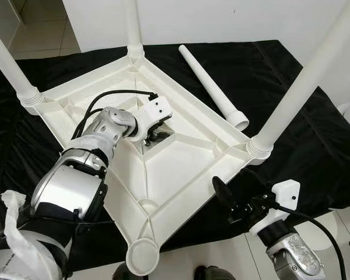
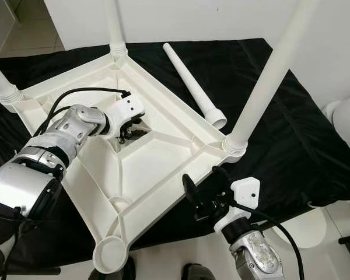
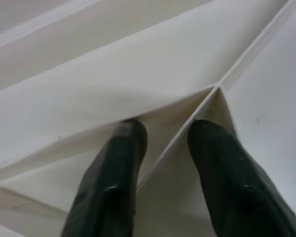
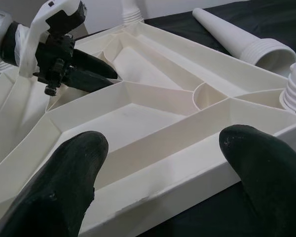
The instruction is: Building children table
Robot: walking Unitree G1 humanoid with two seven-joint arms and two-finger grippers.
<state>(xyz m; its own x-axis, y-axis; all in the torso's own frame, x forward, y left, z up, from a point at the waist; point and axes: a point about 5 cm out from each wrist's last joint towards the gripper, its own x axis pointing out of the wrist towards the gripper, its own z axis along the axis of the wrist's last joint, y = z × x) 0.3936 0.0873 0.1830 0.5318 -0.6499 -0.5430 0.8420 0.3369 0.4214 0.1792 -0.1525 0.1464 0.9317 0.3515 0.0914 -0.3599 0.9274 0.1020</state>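
On black cloth (image 1: 291, 116): tabletop (image 1: 181, 157) upside down, three legs up. Loose leg (image 1: 213, 87) lies beside, socket end toward me. Left gripper (image 3: 163, 148) straddles centre rib, fingers parted; right gripper (image 4: 160, 163) open at near edge.

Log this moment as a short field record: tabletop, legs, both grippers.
tabletop: white tabletop upside down on black cloth
legs fitted: three upright in corner sockets
loose leg: loose leg lying on the cloth beside the tabletop
empty socket: empty socket at the near corner
left gripper: left gripper open, straddling a centre rib
right gripper: right gripper open, at the tabletop's near edge
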